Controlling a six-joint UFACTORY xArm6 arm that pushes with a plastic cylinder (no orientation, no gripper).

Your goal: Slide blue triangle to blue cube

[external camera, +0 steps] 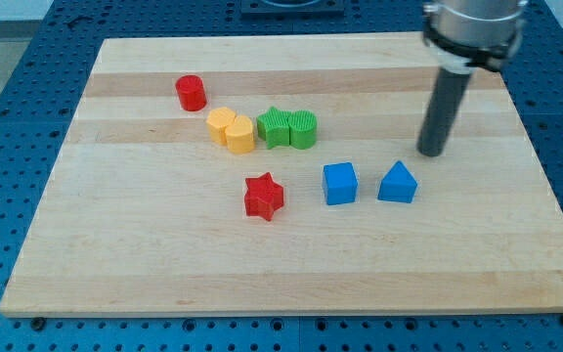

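Wooden board (115, 254): pointed blue triangle (398, 183) near blue cube (340, 183)

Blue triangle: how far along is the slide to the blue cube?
Mostly done, it looks: the blue triangle sits just to the view's right of the blue cube, level with it, a narrow strip of board between them. In hand: my tip is above and right of the triangle, not touching it. Left: a short push toward the view's left to close that gap.
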